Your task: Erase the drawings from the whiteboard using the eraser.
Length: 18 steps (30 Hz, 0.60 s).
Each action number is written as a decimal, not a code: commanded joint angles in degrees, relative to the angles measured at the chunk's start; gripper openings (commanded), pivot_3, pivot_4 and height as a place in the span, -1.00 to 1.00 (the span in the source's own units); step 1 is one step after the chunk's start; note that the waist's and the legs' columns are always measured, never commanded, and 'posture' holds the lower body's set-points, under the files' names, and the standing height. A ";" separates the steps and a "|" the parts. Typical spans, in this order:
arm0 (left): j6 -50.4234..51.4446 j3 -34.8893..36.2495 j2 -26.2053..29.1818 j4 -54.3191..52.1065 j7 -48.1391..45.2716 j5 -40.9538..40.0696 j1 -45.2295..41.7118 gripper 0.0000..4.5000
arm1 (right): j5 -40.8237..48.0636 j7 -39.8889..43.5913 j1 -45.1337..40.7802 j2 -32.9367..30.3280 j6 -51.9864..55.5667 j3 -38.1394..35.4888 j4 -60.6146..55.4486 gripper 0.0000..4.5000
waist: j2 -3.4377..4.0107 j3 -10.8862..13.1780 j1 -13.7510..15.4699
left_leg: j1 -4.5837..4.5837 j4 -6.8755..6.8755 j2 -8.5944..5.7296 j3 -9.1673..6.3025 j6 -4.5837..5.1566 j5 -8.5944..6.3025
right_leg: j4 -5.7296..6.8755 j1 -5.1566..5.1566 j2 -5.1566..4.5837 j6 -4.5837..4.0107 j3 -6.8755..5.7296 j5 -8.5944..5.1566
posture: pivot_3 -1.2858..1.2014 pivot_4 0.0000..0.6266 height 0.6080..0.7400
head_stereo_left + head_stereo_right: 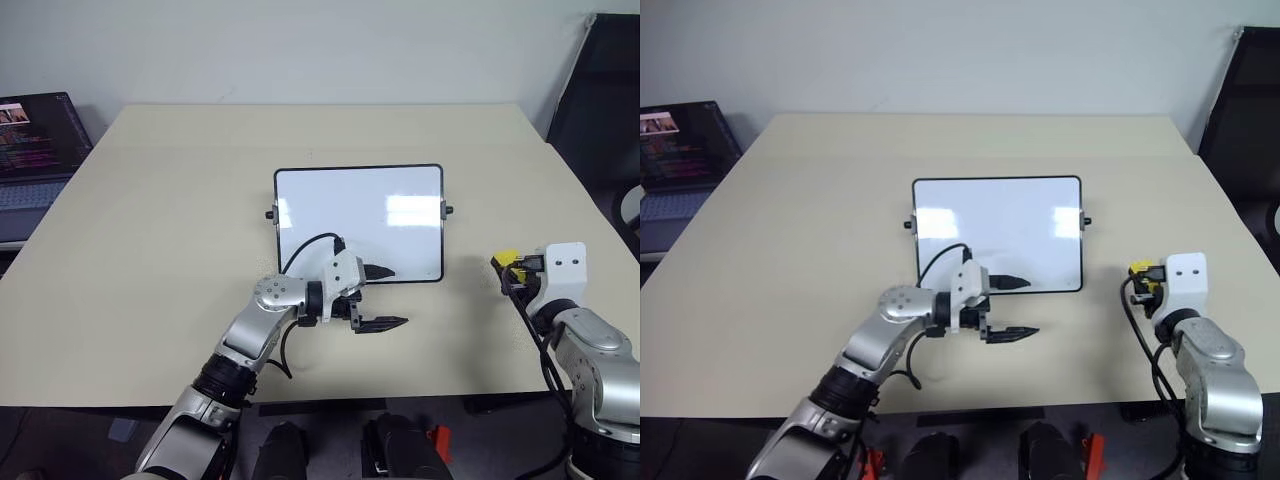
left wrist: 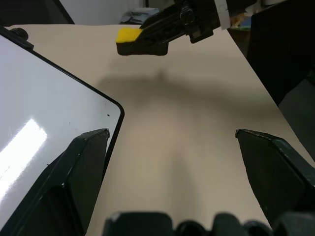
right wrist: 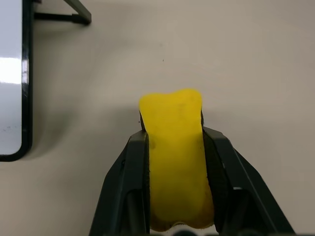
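Beige table (image 1: 150,300) carries the whiteboard (image 1: 360,215) propped at a tilt at its centre. Left gripper (image 1: 378,296) reaches sideways at the board's near edge, fingers spread wide. Right gripper (image 1: 505,265), well aside, clamps the yellow eraser (image 3: 174,147).

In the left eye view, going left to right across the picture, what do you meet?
Laptop → left gripper, open, at the whiteboard's near edge → eraser, pinched in the right gripper → dark chair.
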 commanded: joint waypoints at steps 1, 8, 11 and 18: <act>-0.66 0.21 -0.04 -1.47 0.01 -0.01 -0.37 1.00 | 0.58 -0.34 -1.28 -1.72 -1.38 -1.06 0.43 -0.50 | 0.00 0.00 0.00 | 0.00 0.00 0.00 0.01 0.00 0.00 | 0.00 0.00 0.00 0.00 0.01 0.00 | 0.03 -0.52 1.00; -1.23 0.04 -0.16 -1.50 1.10 1.07 -0.01 1.00 | 1.06 -1.22 -2.16 -2.14 -2.28 -0.74 4.58 -0.50 | 0.00 0.00 0.06 | 0.00 0.01 0.00 -0.01 0.00 0.00 | 0.01 0.01 0.00 0.00 0.01 0.00 | 0.03 -0.52 1.00; -1.27 0.04 -0.21 -1.46 1.20 1.18 -0.10 1.00 | 1.61 -1.66 -2.34 -1.87 -1.91 -0.75 4.92 -0.50 | 0.00 0.00 0.06 | 0.00 0.01 0.00 0.01 0.00 0.00 | 0.01 0.00 0.00 0.00 0.03 0.00 | 0.03 -0.52 1.00; -1.76 0.17 -0.17 -1.04 1.55 1.65 -0.28 1.00 | 2.13 -2.25 -3.05 -1.75 -2.07 -0.28 6.51 -0.50 | 0.00 0.00 0.08 | 0.00 0.02 0.00 0.00 0.00 0.00 | 0.03 0.00 0.00 0.00 0.02 0.00 | 0.03 -0.52 1.00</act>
